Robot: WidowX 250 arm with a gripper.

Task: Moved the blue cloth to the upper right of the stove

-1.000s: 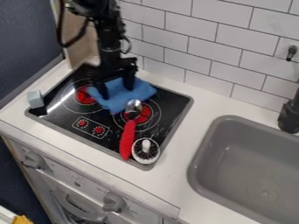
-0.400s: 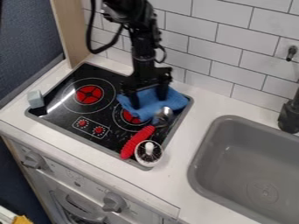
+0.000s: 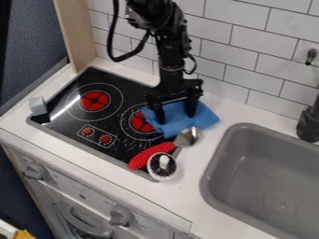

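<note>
Camera view: jaws stand spread on the blue cloth [image 3: 204, 119], centre-right; likely light, limp; press down and drag it.

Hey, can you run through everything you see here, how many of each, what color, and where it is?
Cloth: one, blue, across the stove's upper right edge
Spoon: one, red handle with metal head, below the cloth
Round item: one, white rim, dark inside, by the spoon's handle
Stove: one, black with two red burners, on the counter
Block: one, light gray, stove's left edge
Counter: one, white, around the stove
Sink: one, gray, right
Faucet: one, black, right edge
Arm: one, black, top
Gripper: one, black, at the cloth
</note>
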